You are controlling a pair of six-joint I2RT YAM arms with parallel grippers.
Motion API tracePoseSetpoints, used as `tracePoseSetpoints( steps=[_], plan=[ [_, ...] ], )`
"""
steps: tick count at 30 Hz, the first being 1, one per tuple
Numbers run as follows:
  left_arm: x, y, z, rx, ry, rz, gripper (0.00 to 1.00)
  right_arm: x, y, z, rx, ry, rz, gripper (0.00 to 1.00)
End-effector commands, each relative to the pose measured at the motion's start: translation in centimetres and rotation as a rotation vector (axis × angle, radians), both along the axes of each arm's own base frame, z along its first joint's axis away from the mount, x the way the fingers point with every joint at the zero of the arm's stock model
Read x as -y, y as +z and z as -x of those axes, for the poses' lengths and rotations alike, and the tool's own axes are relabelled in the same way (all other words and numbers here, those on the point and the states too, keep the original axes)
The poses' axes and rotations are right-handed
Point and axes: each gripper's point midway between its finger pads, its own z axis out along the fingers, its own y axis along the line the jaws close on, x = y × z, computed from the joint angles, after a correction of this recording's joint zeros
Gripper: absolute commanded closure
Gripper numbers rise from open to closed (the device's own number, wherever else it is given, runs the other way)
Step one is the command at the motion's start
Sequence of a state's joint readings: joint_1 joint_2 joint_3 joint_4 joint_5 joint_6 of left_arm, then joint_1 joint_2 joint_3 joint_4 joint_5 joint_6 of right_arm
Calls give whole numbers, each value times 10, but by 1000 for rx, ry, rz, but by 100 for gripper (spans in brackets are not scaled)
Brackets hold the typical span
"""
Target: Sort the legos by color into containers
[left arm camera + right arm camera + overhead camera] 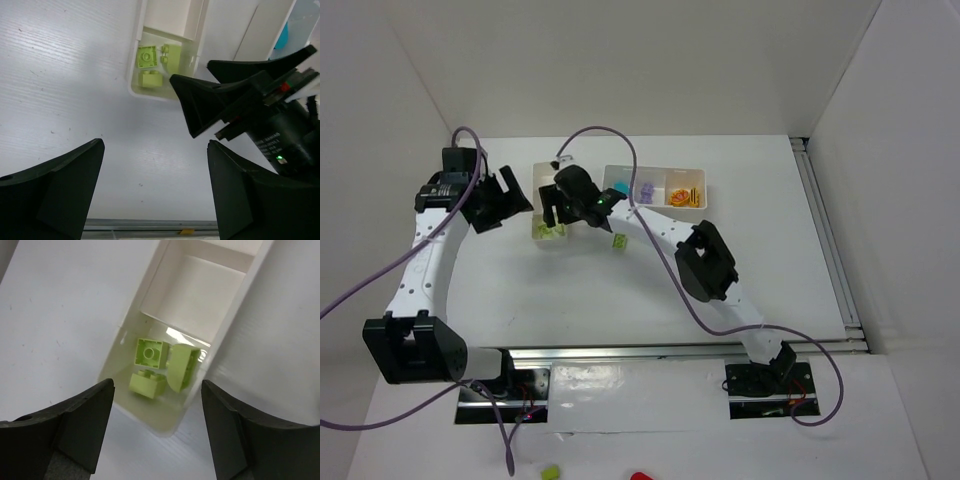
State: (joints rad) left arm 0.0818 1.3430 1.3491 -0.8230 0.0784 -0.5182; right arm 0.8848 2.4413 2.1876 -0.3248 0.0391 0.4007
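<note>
Right wrist view looks down into the narrow white tray (195, 290), three lime green bricks (149, 353) huddled at one end under the spread, empty right fingers (85, 420), while overhead the long tray (665, 170) keeps a teal brick (619, 188), purple bricks (646, 189) and orange pieces (686, 195) in separate compartments, a loose lime brick (619, 241) lies on the surface (770, 250), and the left fingers (60, 185) gape, holding nothing.

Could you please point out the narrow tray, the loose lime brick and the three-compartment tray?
narrow tray (192, 295): right wrist view, bare inner floor.
loose lime brick (618, 241): top view, top face.
three-compartment tray (660, 168): top view, far rim.
</note>
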Motion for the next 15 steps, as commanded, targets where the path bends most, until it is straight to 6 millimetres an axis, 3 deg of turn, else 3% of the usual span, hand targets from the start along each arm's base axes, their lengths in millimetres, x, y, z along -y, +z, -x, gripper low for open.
tracePoseSetpoints(
  steps=[1, 2, 3, 4, 5, 7, 8, 9, 10, 11, 12, 13, 14, 15],
  plan=[
    [5, 1, 2, 20, -50, -7, 7, 23, 103, -7, 156, -71, -83, 22],
    [18, 3, 0, 33, -89, -8, 7, 42, 83, -5, 126, -101, -22, 27],
    [18, 4, -2, 45, -90, -9, 10, 60, 81, -6, 117, -142, -4, 28],
    [31, 1, -2, 49, -141, -28, 11, 85, 115, -3, 155, -206, -39, 29],
    [39, -5, -1, 46, -176, -35, 11, 112, 74, 9, 106, -236, 31, 32],
    [69, -14, -3, 45, -297, -29, 12, 160, 66, 18, 90, -318, 53, 35],
    [80, -22, -2, 25, -360, -30, 12, 188, 94, 27, 116, -387, 8, 36],
    [91, -36, -7, -17, -401, -36, 11, 219, 55, 46, 60, -419, 93, 36],
    [102, -42, -8, -33, -442, -44, 11, 238, 51, 55, 52, -456, 110, 38],
    [118, -45, -9, -38, -484, -70, 9, 263, 69, 61, 76, -528, 81, 38],
    [129, -47, -12, -37, -508, -80, 9, 284, 45, 80, 30, -550, 151, 38],
    [153, -60, -7, -70, -573, -83, 8, 301, 43, 85, 19, -591, 158, 38],
    [163, -59, -10, -65, -593, -95, 8, 317, 54, 89, 23, -652, 127, 38],
    [174, -63, -10, -76, -611, -91, 8, 329, 42, 101, -5, -669, 165, 35]
  ],
)
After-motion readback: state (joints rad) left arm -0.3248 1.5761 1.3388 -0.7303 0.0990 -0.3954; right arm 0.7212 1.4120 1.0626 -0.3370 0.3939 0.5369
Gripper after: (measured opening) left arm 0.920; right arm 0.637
